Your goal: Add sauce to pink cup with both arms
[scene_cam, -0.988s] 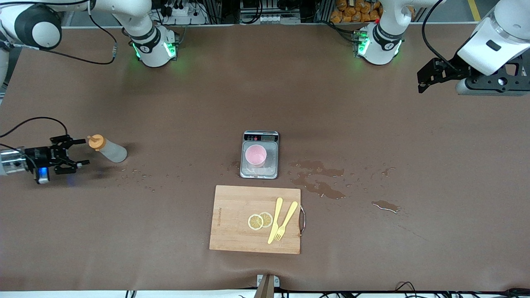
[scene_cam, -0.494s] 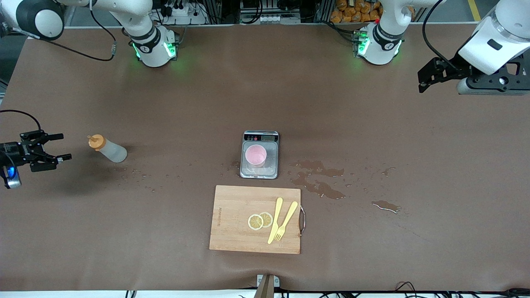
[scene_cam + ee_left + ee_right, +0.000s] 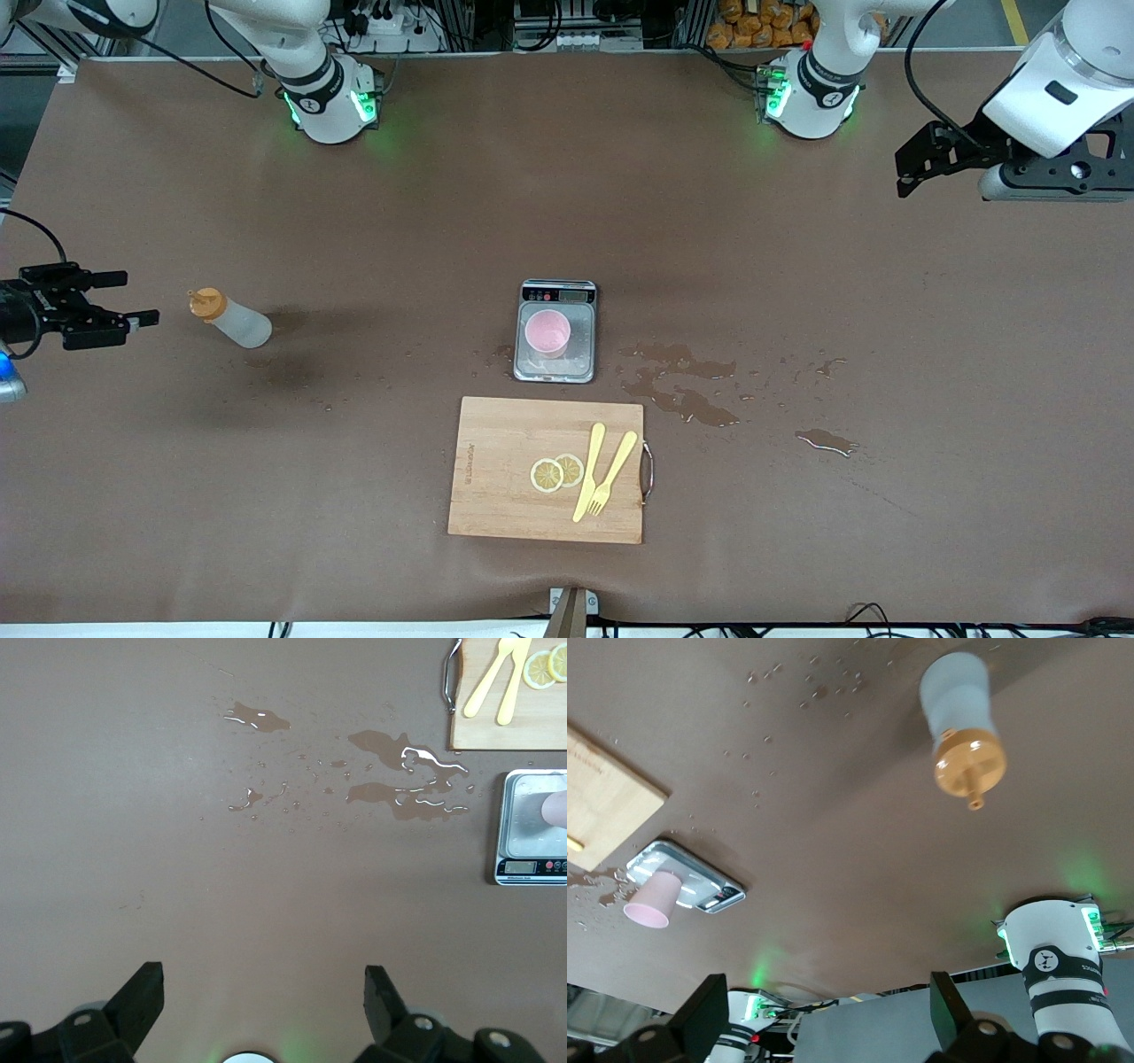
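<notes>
The sauce bottle (image 3: 229, 319), greyish-white with an orange cap, stands on the table toward the right arm's end; it also shows in the right wrist view (image 3: 961, 718). My right gripper (image 3: 133, 297) is open and empty, beside the bottle and apart from it, near the table's end. The pink cup (image 3: 547, 332) sits on the steel plate of a small scale (image 3: 555, 368) at mid-table, and shows in both wrist views (image 3: 653, 899) (image 3: 556, 808). My left gripper (image 3: 902, 175) is open and empty, held high over the left arm's end of the table, waiting.
A wooden cutting board (image 3: 496, 478) with two lemon slices (image 3: 556, 471), a yellow knife and a fork (image 3: 609, 474) lies nearer the front camera than the scale. Puddles (image 3: 682, 390) and droplets wet the table between the scale and the left arm's end.
My right gripper has drawn back from the bottle's cap toward the table's end, still open. The bottle stays where it stood. The left arm has barely moved.
</notes>
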